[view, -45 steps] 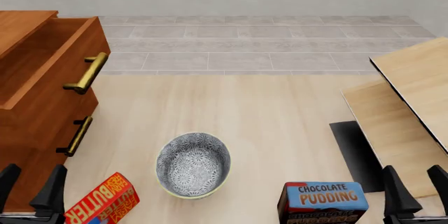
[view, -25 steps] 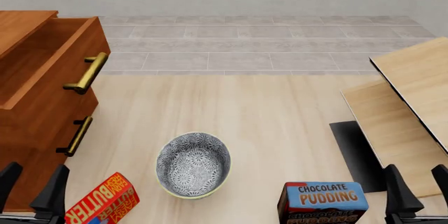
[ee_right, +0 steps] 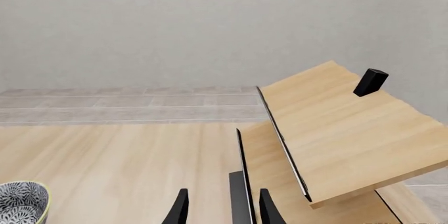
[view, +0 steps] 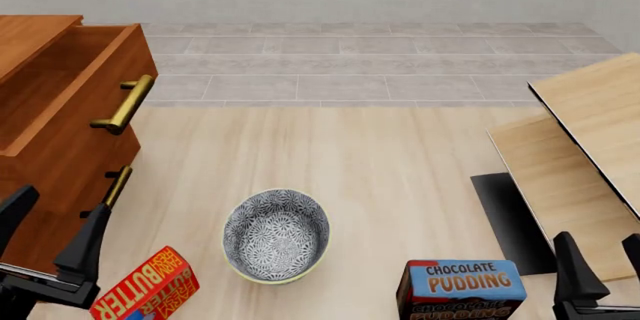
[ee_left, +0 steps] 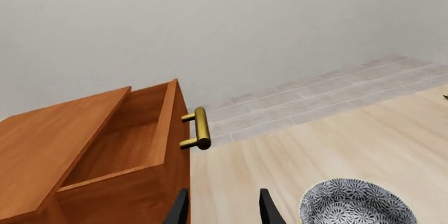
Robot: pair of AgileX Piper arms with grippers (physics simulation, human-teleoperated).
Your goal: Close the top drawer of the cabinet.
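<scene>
While top drawer (view: 70,103) gapes, two end effectors apparently open, empty, one bowl (view: 276,234).

The cabinet (view: 40,162) stands at the table's (view: 380,177) left edge, its top drawer (view: 70,88) pulled out above the lower drawer. The bowl (view: 276,235) sits near the front centre, the butter box (view: 148,288) to its left, the chocolate pudding box (view: 460,288) to its right. Light-wood boards (view: 580,148) lie at the right.

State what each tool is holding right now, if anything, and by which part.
Nothing. The left tool and right tool are both open and empty; the top drawer stands open, its handle untouched.
</scene>
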